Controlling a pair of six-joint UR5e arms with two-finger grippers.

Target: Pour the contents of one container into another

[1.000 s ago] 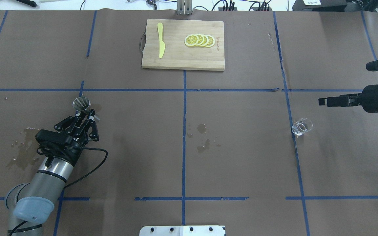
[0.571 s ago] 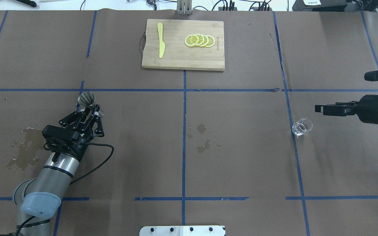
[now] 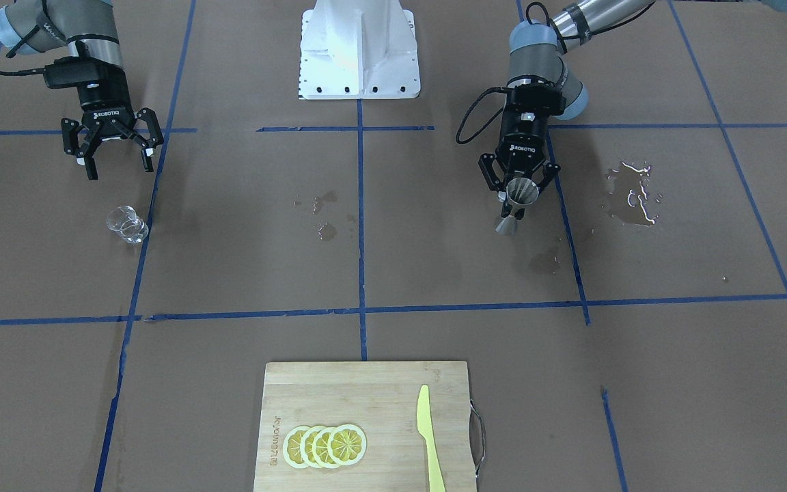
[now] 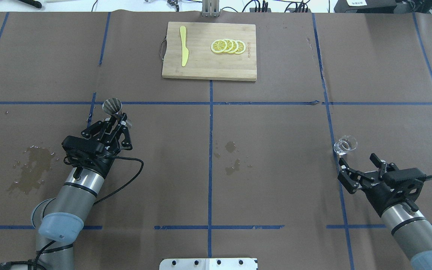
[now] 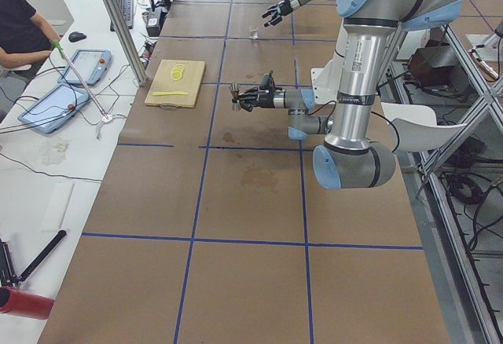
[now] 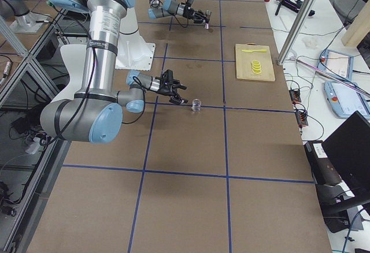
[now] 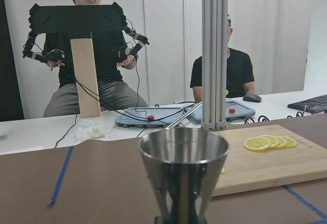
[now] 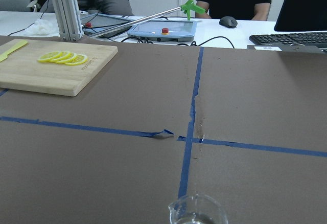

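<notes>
The silver jigger [image 4: 112, 106] hangs a little above the table, left of centre, with my left gripper [image 4: 117, 119] shut on its narrow waist. Its open cone [image 7: 184, 155] fills the left wrist view and stands about upright. In the front-facing view the jigger [image 3: 511, 220] sits between the left gripper's [image 3: 520, 202] fingers. The clear glass cup [image 4: 345, 144] stands on the table at the right. My right gripper [image 4: 356, 160] is open just on the robot's side of it, not touching. The cup's rim [image 8: 196, 213] shows at the bottom of the right wrist view.
A wooden cutting board [image 4: 201, 67] at the far middle carries lemon slices [image 4: 228, 46] and a yellow knife [image 4: 183, 45]. A wet patch [image 4: 28, 172] lies left of my left arm. Smaller drops [image 4: 232, 157] mark the table's centre. Operators sit beyond the far edge.
My right arm has swung from the far right to the robot's side of the glass cup, its gripper still open. The left gripper carried the jigger a little rightward and farther out.
</notes>
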